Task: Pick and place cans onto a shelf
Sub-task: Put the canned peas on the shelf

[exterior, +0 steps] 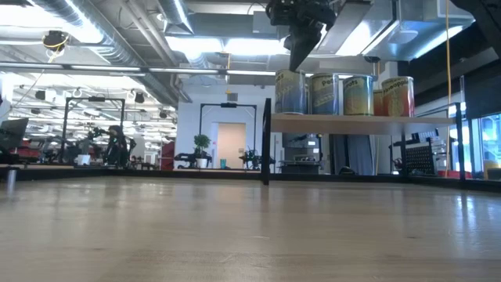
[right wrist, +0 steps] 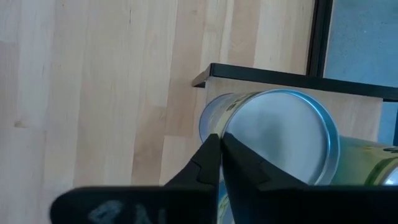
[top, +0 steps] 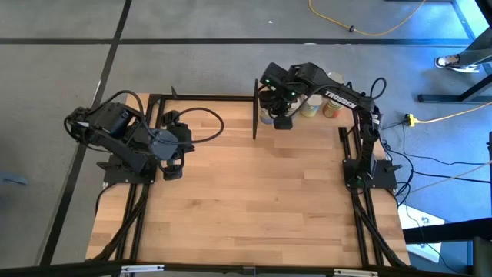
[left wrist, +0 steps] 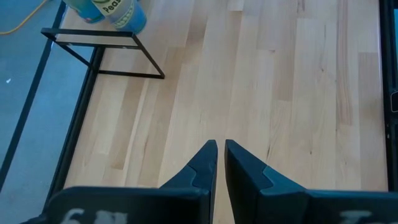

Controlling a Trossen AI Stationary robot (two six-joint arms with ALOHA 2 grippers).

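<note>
Low view: four cans [exterior: 342, 95] in a row on the shelf [exterior: 368, 122]. Right pincer [exterior: 301, 53] closed, empty, just above the end can [exterior: 290, 92]; a careless retreat could topple it. Left pincer [left wrist: 220, 163] closed, idle over the worktop [top: 254, 200].

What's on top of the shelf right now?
Four upright cans stand in a row on the shelf. The right gripper, fingers nearly closed, hangs above the end one. A fifth can shows behind them.
</note>
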